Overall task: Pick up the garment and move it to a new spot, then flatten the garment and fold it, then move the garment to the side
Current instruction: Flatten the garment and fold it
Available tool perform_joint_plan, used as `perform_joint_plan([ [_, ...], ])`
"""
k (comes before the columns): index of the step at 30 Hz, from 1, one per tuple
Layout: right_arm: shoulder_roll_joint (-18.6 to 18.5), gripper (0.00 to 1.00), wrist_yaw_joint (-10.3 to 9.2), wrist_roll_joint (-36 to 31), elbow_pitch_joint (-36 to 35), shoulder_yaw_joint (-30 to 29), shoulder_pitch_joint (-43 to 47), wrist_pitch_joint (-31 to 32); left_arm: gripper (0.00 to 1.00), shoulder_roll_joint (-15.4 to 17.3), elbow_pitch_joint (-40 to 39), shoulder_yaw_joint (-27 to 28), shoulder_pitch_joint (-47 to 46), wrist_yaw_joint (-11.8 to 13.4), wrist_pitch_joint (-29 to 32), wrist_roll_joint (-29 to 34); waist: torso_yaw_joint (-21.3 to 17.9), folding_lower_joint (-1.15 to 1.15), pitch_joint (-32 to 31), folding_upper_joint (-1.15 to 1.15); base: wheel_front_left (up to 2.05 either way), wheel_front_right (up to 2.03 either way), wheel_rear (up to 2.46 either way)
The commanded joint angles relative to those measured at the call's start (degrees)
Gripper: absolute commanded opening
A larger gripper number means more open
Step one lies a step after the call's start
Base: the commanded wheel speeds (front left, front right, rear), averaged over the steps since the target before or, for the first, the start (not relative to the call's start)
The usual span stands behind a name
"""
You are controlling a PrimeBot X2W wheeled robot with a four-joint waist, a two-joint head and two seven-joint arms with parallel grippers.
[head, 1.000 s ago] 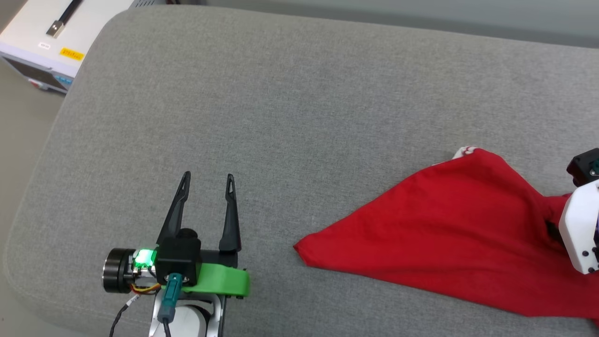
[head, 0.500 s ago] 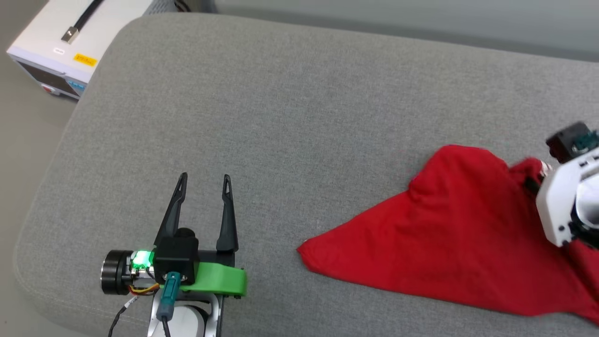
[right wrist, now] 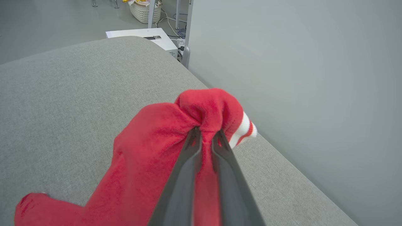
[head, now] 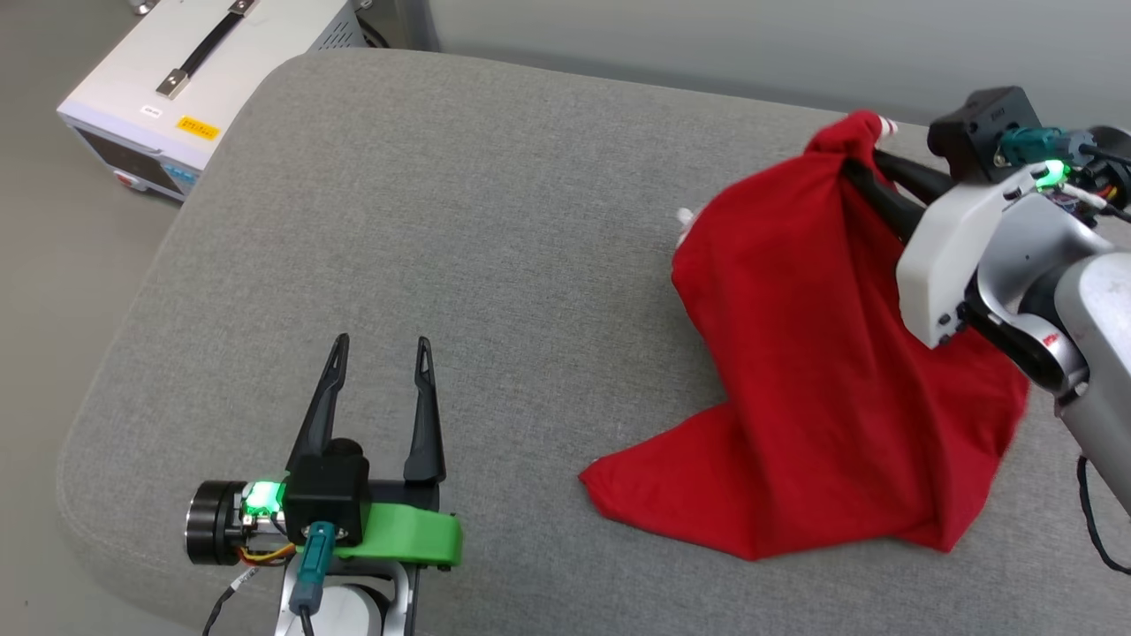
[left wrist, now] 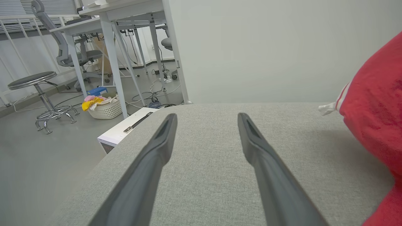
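The right gripper (right wrist: 206, 131), jaws clamped on the red jersey (head: 813, 353), holds it raised at far right, its hem on the grey cushion (head: 442, 221). The left gripper (head: 383, 343) has its jaws apart, near left.

This looks like an office or lab workroom. At the upper left of the left wrist view stand white desks (left wrist: 132, 9) on metal legs, a grey office chair (left wrist: 80, 56), a round stool (left wrist: 31, 80) and loose cables (left wrist: 157, 102) on a bare floor. A white equipment case (head: 203, 79) with a carrying handle sits beside the grey fabric-padded tabletop (head: 442, 221).
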Motion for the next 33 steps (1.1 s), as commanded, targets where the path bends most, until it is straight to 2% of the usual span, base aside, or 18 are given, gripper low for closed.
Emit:
perform_joint_plan([
  [1,0.49,0.00,-0.03,-0.82,0.50,0.16,-1.55,-1.58,1.00,-0.03,-0.34,0.29,0.53,0.14,-0.33,0.66,0.53,0.00,0.43,0.00,0.00,0.00,0.00],
  [6,1.03,0.00,-0.03,-1.52,4.25,0.30,-1.84,-5.15,1.00,-0.05,-0.61,0.71,0.83,0.33,-0.33,0.64,0.51,0.00,0.83,0.00,0.00,0.00,0.00],
  [13,-2.77,0.00,-0.03,0.05,9.15,-1.54,4.34,-7.84,1.00,-0.42,0.03,0.38,0.93,0.28,-0.33,0.61,-0.49,0.00,0.36,0.00,0.00,0.00,0.00],
  [17,-4.84,0.00,-0.03,1.57,10.73,-4.72,10.57,-9.56,1.00,-0.54,0.31,0.48,1.39,0.39,-0.33,0.55,-1.53,0.00,-0.29,0.00,0.00,0.00,0.00],
  [23,-5.19,0.00,-0.03,2.93,12.91,-11.44,22.87,-10.38,1.00,-0.74,0.60,0.17,1.68,0.16,-0.33,0.56,-2.10,0.00,-0.94,0.00,0.00,0.00,0.00],
  [27,-4.95,0.00,-0.03,3.23,15.74,-16.11,30.35,-10.72,1.00,-0.77,1.08,-0.38,1.91,-0.36,-0.33,0.68,-2.03,0.00,-1.39,0.00,0.00,0.00,0.00],
  [33,-2.58,0.00,-0.03,2.01,17.95,-22.09,37.79,-10.93,1.00,-0.44,1.67,-0.49,2.78,-0.57,-0.33,0.84,-2.56,0.00,-2.92,0.00,0.00,0.00,0.00],
])
